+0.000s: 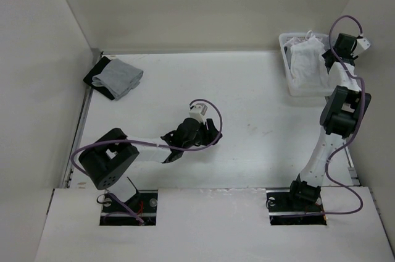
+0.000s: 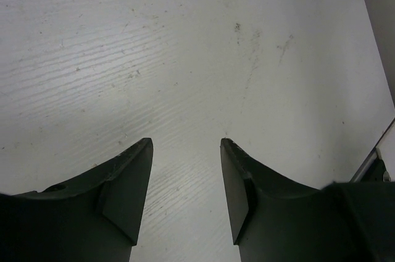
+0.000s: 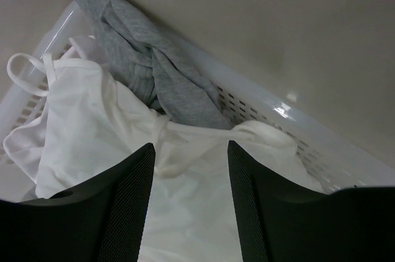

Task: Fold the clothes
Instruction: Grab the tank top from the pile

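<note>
Far right of table point(image 1: 247, 101): basket point(image 3: 259, 110) holds white top point(image 3: 92, 126), crumpled, grey garment point(image 3: 154, 70) touching it. Right gripper point(image 3: 190, 146) above top, left gripper point(image 2: 186, 141) over tabletop, both spread, empty. Risk imo: pinch drags grey along, strap loop point(image 3: 24, 70) snags basket.

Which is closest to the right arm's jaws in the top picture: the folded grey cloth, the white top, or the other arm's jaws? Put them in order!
1. white top: in the basket at the far right, just beside those jaws.
2. left arm's jaws: open, above the middle of the table.
3. grey cloth: folded in the far left corner.
</note>
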{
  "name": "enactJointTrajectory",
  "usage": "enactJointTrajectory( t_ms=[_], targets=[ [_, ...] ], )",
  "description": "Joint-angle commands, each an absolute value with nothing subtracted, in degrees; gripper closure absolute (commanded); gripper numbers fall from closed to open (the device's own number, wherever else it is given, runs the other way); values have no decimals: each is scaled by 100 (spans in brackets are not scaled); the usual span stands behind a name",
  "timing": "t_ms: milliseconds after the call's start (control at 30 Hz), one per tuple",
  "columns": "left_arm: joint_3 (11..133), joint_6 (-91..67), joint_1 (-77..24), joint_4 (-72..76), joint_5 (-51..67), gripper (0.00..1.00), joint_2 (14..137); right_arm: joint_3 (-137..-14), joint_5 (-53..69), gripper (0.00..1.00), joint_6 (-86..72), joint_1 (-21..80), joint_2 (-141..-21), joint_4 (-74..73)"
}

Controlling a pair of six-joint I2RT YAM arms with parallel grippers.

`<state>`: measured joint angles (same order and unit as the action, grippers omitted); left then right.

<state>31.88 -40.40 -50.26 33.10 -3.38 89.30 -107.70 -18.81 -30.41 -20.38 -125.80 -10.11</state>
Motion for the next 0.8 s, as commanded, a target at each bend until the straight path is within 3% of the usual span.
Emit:
enactJointTrajectory(
  t_ms=[0, 67, 133, 167, 267, 567, 633, 733, 767],
  targets=[
    [3190, -4113, -4856, 3674, -106, 53, 9070, -11312, -1556, 48, -3138, -2052, -12884, -1160],
    [3173, -4183, -4777, 3726, -27, 53, 9123, -11312, -1468, 60, -3208, -2044, -12964, -1064],
    [3155, -4227, -4724, 3770, 9, 53, 9158, -11347, -1284, 64, -3287, -2052, -13016, -1055],
    [3155, -4245, -4707, 3779, 17, 53, 9176, -11373, -1222, 63, -3331, -2052, -13034, -1055],
    [3173, -4271, -4671, 3779, 79, 54, 9211, -11408, -1186, 47, -3410, -2088, -13069, -1125],
    [3173, -4324, -4662, 3823, 114, 54, 9255, -11030, -1178, 42, -3340, -2061, -12963, -1081],
    [3182, -4324, -4654, 3823, 114, 54, 9281, -11162, -1134, 47, -3357, -2061, -13086, -1142],
    [3190, -4342, -4636, 3823, 114, 54, 9299, -11276, -1107, 71, -3471, -2061, -13201, -1178],
    [3190, -4342, -4619, 3823, 114, 54, 9308, -11268, -1055, 85, -3515, -2061, -13184, -1126]
  ],
)
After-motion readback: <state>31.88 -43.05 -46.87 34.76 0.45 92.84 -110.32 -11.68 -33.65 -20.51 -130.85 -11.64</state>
